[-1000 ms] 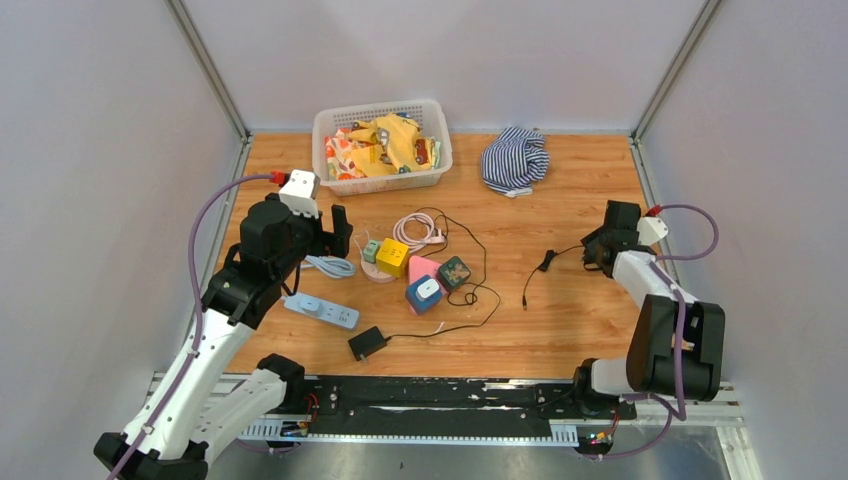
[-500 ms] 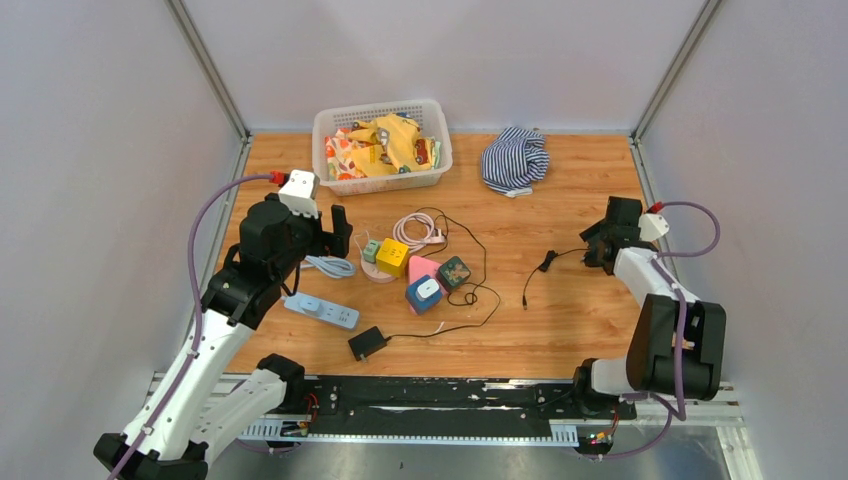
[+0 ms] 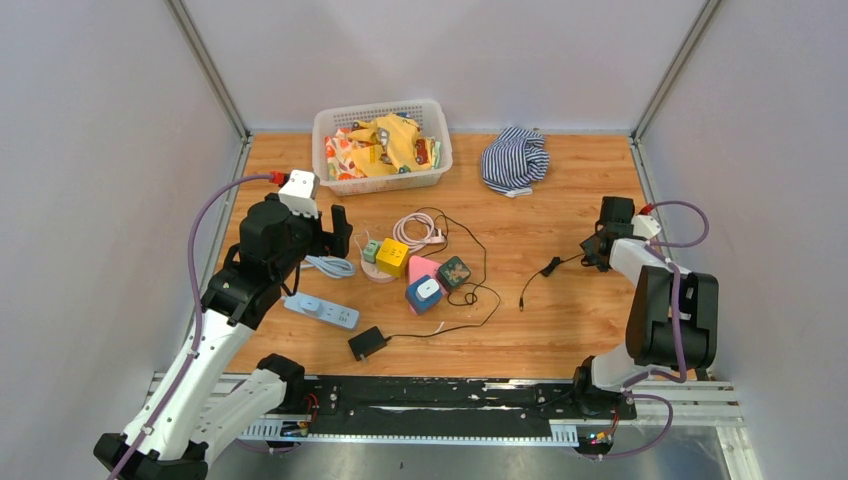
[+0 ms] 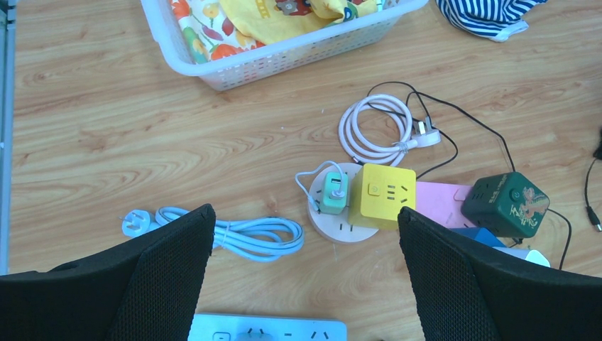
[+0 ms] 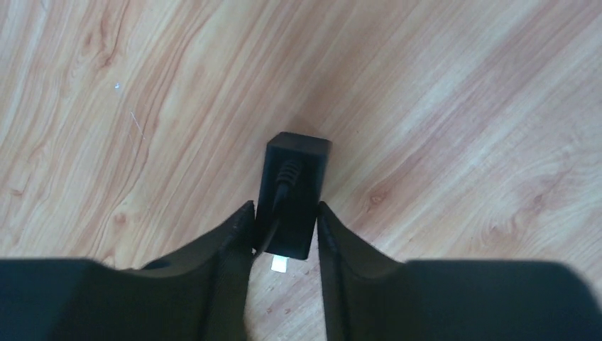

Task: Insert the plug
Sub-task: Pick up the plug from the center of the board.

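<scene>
Right claw (image 5: 284,213) clamps the black plug (image 5: 297,160)!
Near the desk (image 3: 590,310)'s right edge, bare wood around; left claw (image 4: 305,213) gapes, empty.

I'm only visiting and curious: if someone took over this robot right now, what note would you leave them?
Left gripper: open, empty, near the white strip.
Right gripper: shut on the black plug, well to the right of the strip.
Done: plug gripped.
Left: carry it across, probably to the strip, and push it in.
</scene>
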You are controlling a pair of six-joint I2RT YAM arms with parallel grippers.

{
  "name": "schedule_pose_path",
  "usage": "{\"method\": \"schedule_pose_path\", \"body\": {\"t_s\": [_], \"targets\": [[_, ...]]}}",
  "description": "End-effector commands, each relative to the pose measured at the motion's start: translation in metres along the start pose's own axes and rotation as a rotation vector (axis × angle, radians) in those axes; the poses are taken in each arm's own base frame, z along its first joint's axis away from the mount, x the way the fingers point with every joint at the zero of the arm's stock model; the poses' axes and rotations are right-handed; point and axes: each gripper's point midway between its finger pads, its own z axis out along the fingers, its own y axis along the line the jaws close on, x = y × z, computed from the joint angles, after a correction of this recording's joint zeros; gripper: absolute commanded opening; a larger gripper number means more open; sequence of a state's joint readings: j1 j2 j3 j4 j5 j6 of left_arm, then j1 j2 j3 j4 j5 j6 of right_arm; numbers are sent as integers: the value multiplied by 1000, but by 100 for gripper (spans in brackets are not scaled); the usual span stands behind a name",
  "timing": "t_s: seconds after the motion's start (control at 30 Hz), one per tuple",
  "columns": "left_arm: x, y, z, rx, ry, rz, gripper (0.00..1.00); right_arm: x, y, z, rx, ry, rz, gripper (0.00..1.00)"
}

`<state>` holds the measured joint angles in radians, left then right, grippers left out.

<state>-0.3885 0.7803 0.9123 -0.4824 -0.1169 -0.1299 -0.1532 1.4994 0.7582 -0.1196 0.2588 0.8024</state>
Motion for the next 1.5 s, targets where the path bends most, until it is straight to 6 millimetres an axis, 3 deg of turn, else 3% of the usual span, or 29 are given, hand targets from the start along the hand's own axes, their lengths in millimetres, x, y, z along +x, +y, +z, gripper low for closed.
{"method": "schedule_pose_path", "body": {"t_s": [0.0, 0.2, 0.33, 0.57, 0.73, 0.97, 1.2, 1.47], "targets": [[-1, -1, -1, 5, -13, 13, 100, -11, -6, 1, 4, -41, -41, 34], [0, -3, 1, 14, -8, 13, 100, -20, 24, -16, -172, -55, -180, 8], [1, -4, 1, 20, -8, 14, 100, -19, 53, -42, -339, -65, -305, 4], [3, -22, 6, 118, -6, 10, 100, 1, 123, -120, -759, -136, -564, 2], [3, -40, 10, 212, -5, -12, 100, 27, 160, -196, -1086, -196, -719, 2], [-19, -90, 3, 478, -21, -116, 99, 63, 174, -293, -1464, -288, -780, 2], [-53, -148, -28, 862, -78, -245, 90, 86, 181, -377, -1753, -281, -639, 2], [-70, -165, -45, 981, -31, -293, 86, 110, 188, -444, -1956, -261, -503, 2]]}}
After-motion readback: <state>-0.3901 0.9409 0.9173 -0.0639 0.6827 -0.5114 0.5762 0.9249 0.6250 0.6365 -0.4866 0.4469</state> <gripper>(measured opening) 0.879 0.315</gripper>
